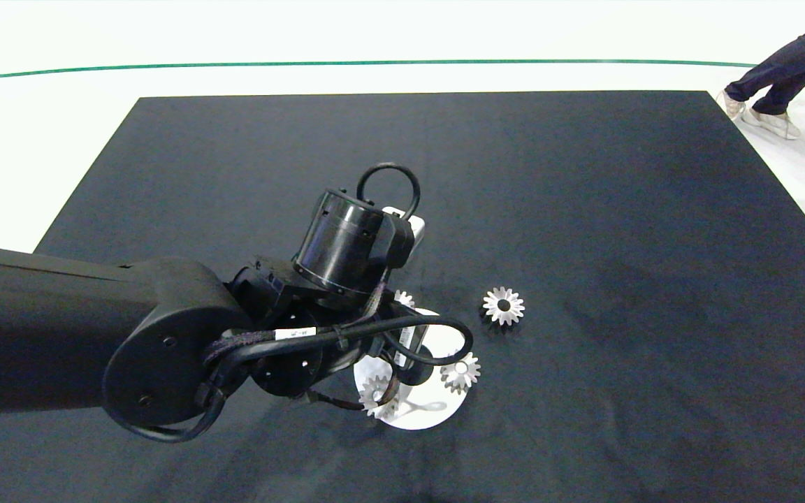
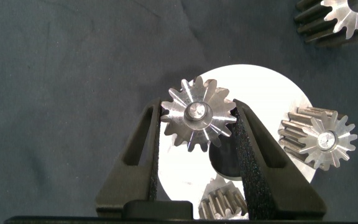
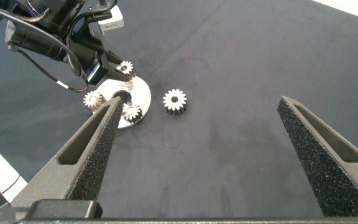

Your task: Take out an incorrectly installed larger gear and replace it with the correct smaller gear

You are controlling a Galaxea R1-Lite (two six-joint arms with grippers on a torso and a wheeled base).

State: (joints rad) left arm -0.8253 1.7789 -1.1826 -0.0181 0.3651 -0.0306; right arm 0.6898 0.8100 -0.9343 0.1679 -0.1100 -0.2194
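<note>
1. Currently the left gripper (image 2: 196, 107) has its fingers closed onto the smaller gear (image 2: 197, 115), one foam pad (image 2: 244, 143) on each side of the teeth, over the white disc (image 2: 260, 87).
2. The larger gear (image 1: 504, 306) lies flat on the cloth (image 1: 584, 209), off the disc and just beside it, so removal looks done. What is left is seating the small one.
3. The right gripper (image 3: 201, 102) is off to the side, above the worktop, with fingers wide apart and empty.
4. Risk: the grip sits on tooth tips only. That is hard metal against soft foam with little contact area, so the gear could rotate or tilt in the pads during descent.
5. Risk: the disc face beside the dark hole (image 2: 221, 158) looks to be the mount point. If the gear comes down tilted or off-centre, it may sit cocked instead of flat.
6. Risk: two seated gears (image 2: 319, 138) (image 2: 224, 202) are close to that spot. Tooth-on-tooth contact instead of mesh would block seating or push a neighbour.
7. Risk: the fingers straddle the seated gear nearest the wrist, so opening wide on release could clip it.
8. Materials:
   - All gears are bright machined metal, rigid and likely slippery.
   - The held gear has flared pointed teeth on its face, a cylindrical body and a pale narrow centre.
   - The larger gear has a wide dark bore.
   - The disc is smooth, flat, white and round.
   - The cloth is dark, matte and slightly wrinkled.
</note>
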